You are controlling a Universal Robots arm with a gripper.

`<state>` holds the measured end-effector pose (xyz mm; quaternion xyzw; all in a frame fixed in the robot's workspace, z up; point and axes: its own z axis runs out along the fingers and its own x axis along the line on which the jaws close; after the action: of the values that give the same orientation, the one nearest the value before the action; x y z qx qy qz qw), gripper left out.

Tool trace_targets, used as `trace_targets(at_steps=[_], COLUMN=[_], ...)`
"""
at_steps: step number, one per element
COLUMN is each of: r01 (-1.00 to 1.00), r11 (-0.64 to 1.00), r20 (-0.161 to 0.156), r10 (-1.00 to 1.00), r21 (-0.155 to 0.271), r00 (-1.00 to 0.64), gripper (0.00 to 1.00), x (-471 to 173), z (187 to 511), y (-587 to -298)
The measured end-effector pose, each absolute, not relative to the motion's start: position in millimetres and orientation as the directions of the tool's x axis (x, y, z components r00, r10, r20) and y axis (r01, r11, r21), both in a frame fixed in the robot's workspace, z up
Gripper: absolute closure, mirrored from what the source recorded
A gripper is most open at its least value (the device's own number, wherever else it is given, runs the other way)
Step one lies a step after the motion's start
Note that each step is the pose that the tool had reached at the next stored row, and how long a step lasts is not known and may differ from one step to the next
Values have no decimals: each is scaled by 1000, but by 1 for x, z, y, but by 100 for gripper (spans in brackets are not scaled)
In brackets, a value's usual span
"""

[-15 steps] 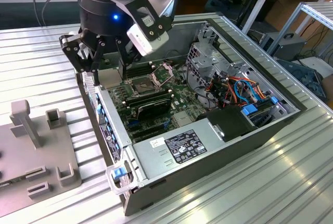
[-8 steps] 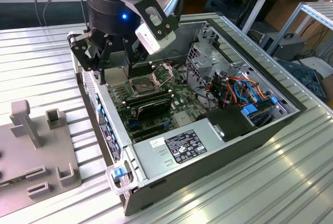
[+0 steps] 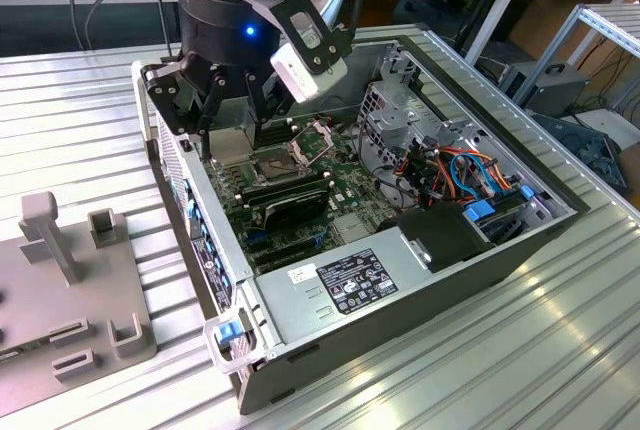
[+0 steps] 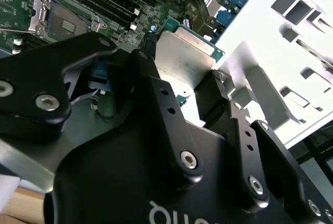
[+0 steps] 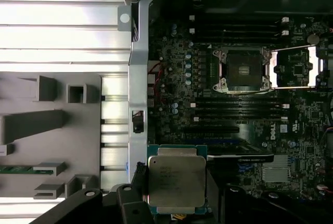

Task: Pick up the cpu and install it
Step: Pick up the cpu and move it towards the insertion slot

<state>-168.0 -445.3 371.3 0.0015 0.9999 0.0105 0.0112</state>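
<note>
One ribbed metal tabletop [image 3: 560, 350] carried an open computer case [image 3: 460, 270], with a grey holder block [image 3: 70, 280] lying beside it toward the exterior view's left. Inside the case lay the green motherboard [image 3: 345, 185]. Over the case's far end, at the exterior view's left, hung the arm [image 3: 230, 0]. Its jaws were pinching the cpu [image 5: 177, 179] by two opposite edges, the silver top showing in both wrist views. The cpu was held over the board, apart from the socket [image 5: 243, 70]. The socket stood open nearby, its hinged plate swung back.

One cpu [image 5: 177, 178], one socket [image 5: 242, 69] — one computer case [image 3: 400, 280].
</note>
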Motion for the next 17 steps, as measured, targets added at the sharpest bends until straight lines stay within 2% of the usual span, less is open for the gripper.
trace_targets(at_steps=[17], r01=[3], r11=[1000], r20=[-22], r10=[3], r21=[21], r00=[-1000], gripper=[45], x=[-127], z=[371], y=[-445])
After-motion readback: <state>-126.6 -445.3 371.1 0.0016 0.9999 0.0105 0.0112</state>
